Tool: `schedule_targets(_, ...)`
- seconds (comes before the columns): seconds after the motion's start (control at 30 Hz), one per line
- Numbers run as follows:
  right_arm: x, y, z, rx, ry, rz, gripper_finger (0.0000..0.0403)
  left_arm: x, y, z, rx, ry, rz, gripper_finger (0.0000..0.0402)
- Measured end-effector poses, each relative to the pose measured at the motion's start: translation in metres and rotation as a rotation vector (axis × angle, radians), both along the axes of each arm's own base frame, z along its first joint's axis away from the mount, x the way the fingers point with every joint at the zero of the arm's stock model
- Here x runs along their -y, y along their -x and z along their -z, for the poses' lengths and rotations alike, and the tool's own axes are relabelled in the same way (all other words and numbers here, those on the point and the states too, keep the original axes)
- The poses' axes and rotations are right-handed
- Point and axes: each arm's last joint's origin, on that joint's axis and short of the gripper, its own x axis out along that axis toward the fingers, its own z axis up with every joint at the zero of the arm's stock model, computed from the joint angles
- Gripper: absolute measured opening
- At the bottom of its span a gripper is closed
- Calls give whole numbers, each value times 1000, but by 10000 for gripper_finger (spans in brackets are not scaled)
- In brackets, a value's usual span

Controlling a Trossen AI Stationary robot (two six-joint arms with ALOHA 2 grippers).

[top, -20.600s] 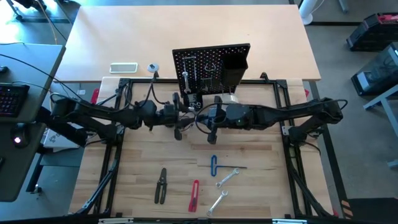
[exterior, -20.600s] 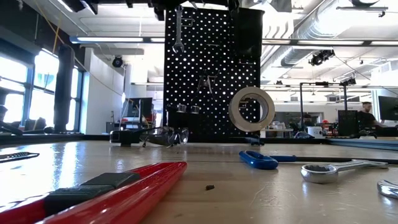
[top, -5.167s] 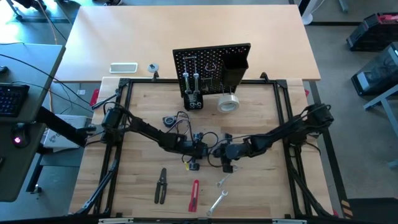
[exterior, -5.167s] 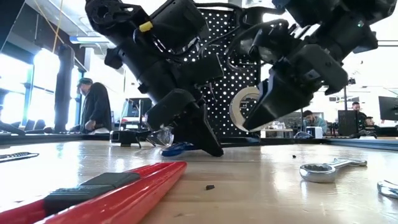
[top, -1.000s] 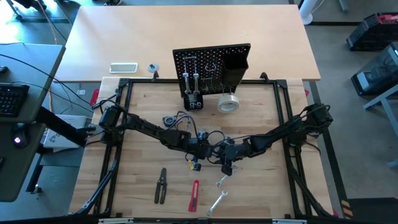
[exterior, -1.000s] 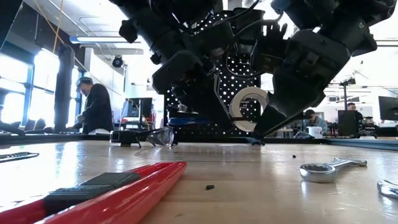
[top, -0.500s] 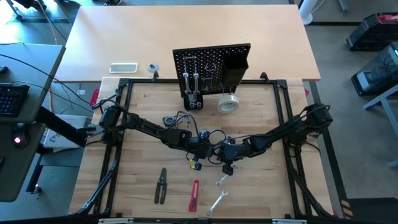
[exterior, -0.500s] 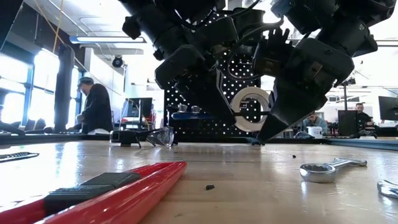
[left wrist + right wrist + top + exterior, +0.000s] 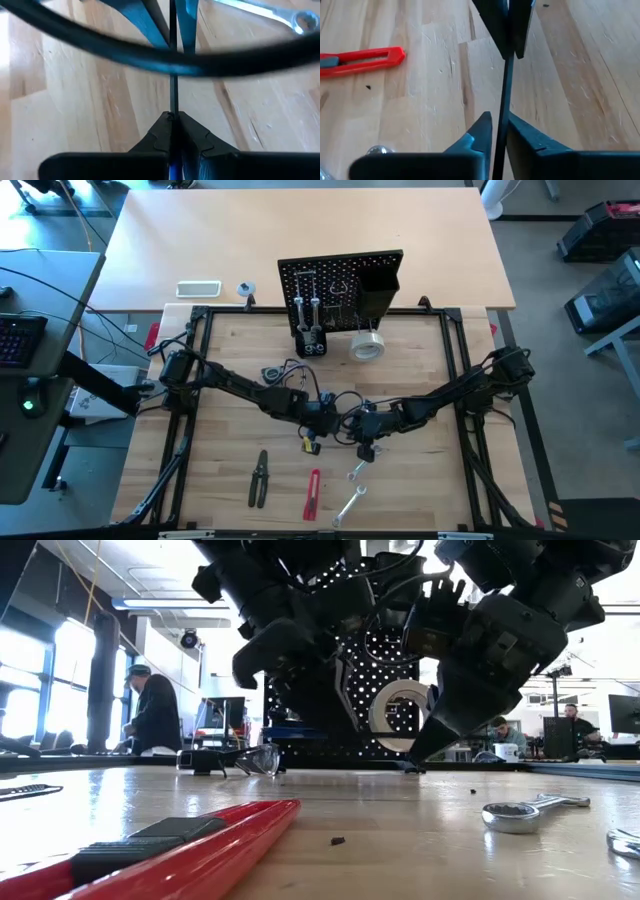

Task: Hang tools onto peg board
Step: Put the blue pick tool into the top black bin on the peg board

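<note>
At the table's middle my left gripper point(image 9: 324, 420) is shut on the blue-handled tool point(image 9: 290, 732), a T-shaped key with a thin dark shaft point(image 9: 504, 85). My right gripper point(image 9: 357, 426) faces it from the right. Its fingers point(image 9: 480, 131) stand slightly open on either side of the shaft's free end, with a sliver of gap. The peg board point(image 9: 340, 280) stands upright at the far edge, with wrenches point(image 9: 301, 310) hanging on it. The pale tape roll point(image 9: 368, 346) hangs on the board. My left gripper pinches the tool's thin dark shaft point(image 9: 172, 107) between its two fingertips, and the blue handle point(image 9: 173, 172) shows behind the fingers. The shaft runs on along the fingers' line toward my right gripper. The tool is lifted clear of the table.
Black-handled pliers point(image 9: 259, 478), a red-handled cutter point(image 9: 313, 494) and two silver wrenches point(image 9: 358, 472) point(image 9: 348, 507) lie on the near part of the table. A white flat device point(image 9: 198, 288) lies on the far desk. A person point(image 9: 155, 712) stands in the room behind.
Both grippers have come down close together at the table's middle with the tool held off the table between them. My left gripper has turned a lot about its wrist.
</note>
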Motion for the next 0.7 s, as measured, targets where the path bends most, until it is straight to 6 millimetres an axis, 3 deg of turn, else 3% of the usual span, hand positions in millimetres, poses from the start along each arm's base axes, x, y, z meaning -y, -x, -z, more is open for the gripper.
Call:
schedule_targets(0.2, 0, 0, 0, 7, 7, -16, 80, 0, 1, 1, -9, -4, -1, 5)
schedule_targets(0.4, 0, 0, 0, -4, 4, -17, 15, 0, 1, 1, -8, -3, -9, 5)
schedule_targets(0.57, 1, 0, 0, -4, 17, -5, 8, 0, 1, 1, -8, 1, -16, 7)
schedule_targets(0.7, 1, 0, 0, 2, 39, 4, 5, 0, 1, 1, -8, -1, -6, 31)
